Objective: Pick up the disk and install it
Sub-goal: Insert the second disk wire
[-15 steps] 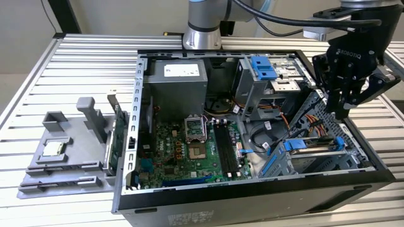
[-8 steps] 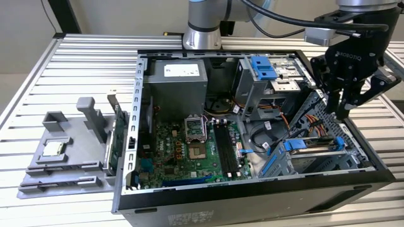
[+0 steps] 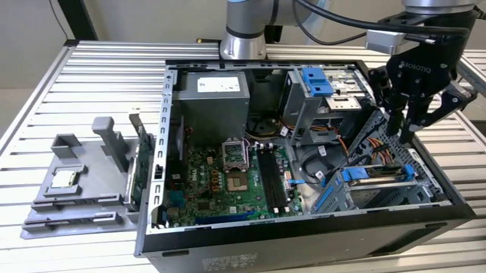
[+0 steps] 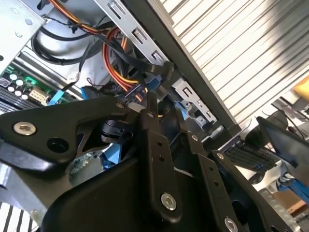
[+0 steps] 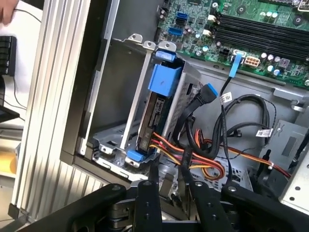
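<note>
The disk, a dark flat drive edged by a blue plastic rail, sits in the lower drive cage at the case's front corner, on the exterior view's right. In the first wrist view the disk stands on edge in the metal cage with its blue tab toward the motherboard. My gripper hangs just above the cage, over the disk's cabled end. Its fingers are a little apart with nothing between them, and they touch nothing. The dark fingers also show in the second wrist view, above orange and red wires.
The open computer case lies on a slatted metal table. Inside are the green motherboard, a grey power-supply box, an upper bay with a blue latch and orange-red cables. A grey fixture with a small chip stands left.
</note>
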Action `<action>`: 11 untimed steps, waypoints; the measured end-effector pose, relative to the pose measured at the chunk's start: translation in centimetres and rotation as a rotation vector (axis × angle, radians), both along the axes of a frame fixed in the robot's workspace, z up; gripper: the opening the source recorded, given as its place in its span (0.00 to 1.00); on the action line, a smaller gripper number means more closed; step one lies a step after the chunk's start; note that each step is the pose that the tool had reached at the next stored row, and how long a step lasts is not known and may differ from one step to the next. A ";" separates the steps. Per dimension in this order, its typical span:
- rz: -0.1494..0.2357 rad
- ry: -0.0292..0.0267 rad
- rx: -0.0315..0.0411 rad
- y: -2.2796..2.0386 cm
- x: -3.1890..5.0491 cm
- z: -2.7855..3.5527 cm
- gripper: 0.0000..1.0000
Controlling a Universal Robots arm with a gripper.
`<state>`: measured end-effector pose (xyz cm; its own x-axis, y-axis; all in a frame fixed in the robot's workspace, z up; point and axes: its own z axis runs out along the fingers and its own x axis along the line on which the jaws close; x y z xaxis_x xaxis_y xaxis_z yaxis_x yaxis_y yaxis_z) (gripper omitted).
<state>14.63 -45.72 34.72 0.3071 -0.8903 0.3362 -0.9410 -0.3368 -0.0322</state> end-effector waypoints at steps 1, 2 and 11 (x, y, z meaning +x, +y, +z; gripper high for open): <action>0.002 0.0000 0.0000 0.17 0.00 -0.08 1.00; 0.005 0.0000 0.0000 0.31 0.01 -0.14 1.00; 0.087 0.0003 -0.0001 0.55 0.07 -0.29 1.00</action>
<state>14.69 -45.17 34.43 0.3831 -0.8604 0.3362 -0.9084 -0.4169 -0.0318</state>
